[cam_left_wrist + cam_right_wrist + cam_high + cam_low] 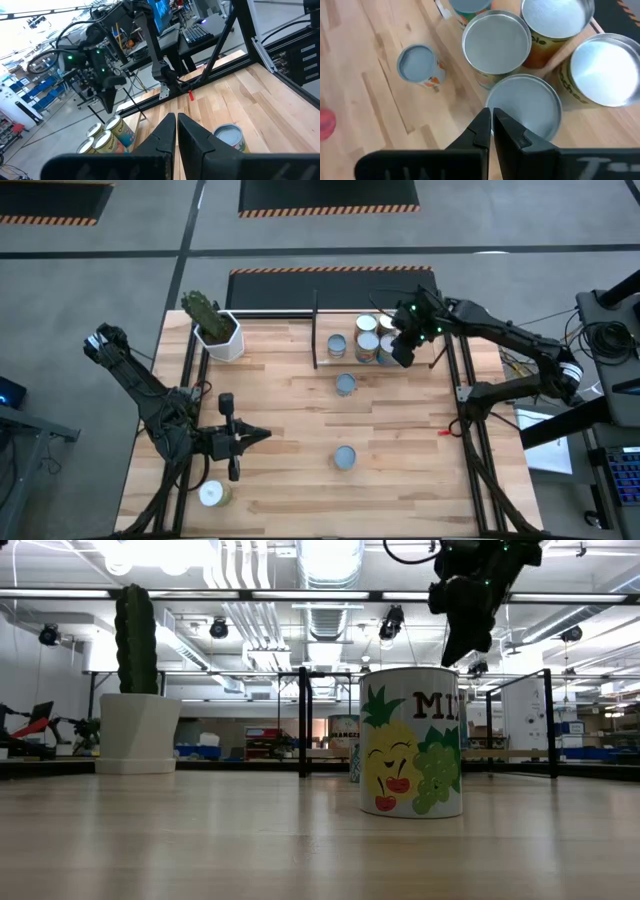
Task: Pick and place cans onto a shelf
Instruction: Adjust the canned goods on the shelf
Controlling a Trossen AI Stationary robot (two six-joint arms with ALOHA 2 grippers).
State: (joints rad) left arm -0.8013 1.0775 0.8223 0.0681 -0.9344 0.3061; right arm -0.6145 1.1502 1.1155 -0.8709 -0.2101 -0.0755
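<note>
Several cans (367, 337) with silvery tops stand upright on the low wooden shelf (326, 360) at the table's far side. Three more cans stand on the table: one just in front of the shelf (345, 384), one with a fruit label near the middle front (344, 457), and a white-topped one at the near left (212, 494). My right gripper (405, 348) is shut and empty, hovering above the shelf cans; in the right wrist view its fingers (491, 122) point down over one can's top (525, 102). My left gripper (262, 435) is shut and empty over the table's near left.
A white hexagonal pot with a cactus (220, 335) stands at the far left corner. The shelf's thin black posts (315, 330) rise beside the cans. Bare tabletop lies between the left gripper and the fruit-label can (412, 740).
</note>
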